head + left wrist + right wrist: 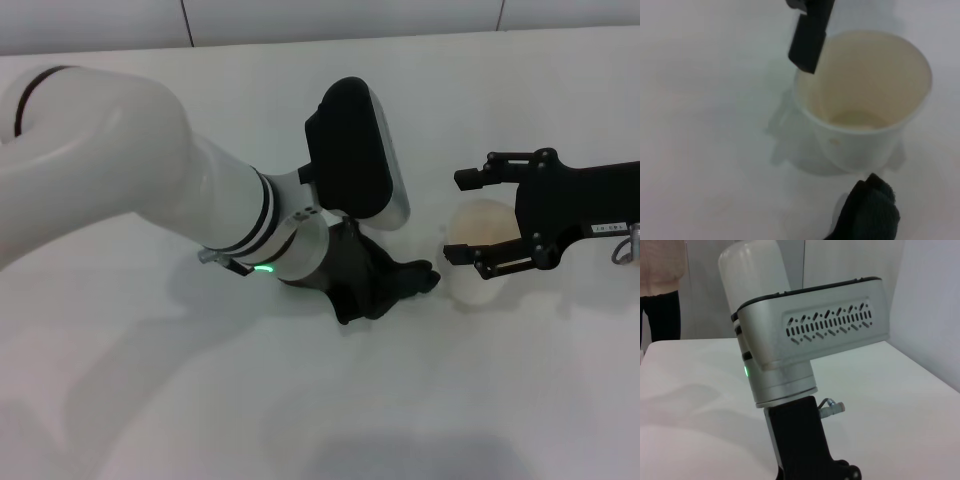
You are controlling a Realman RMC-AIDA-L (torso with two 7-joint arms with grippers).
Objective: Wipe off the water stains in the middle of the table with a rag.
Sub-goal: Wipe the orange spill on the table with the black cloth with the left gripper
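Left gripper (345,275), its fingers hidden beneath the wrist housing, presses down on the rag (385,285) on the table (120,400); whether the fingers clamp the cloth or merely bear on it cannot be told. A dark, crumpled tongue of the rag pokes out toward the paper cup (480,260), which serves as the landmark here: the cloth's tip lies just beside the cup's base, apart from it by a sliver of white tabletop, as the left wrist view shows.

Right gripper (482,218) hovers at the cup, fingers spread wide, one finger above the rim on the far side and the other in the air above the cup, not closed on it.

The rag looks soft, light and limp, a thing that will bunch and drag rather than slide flat; a pinch on a thick fold near its middle, with downward pressure, would likely serve best for wiping. The cup appears thin-walled, light and easily tipped or crushed.

Inside the cup, the left wrist view shows a cream interior with perhaps a shallow pale residue at the bottom; it is otherwise empty. No orange-brown water stains can be made out; any may lie under the rag or the arm.
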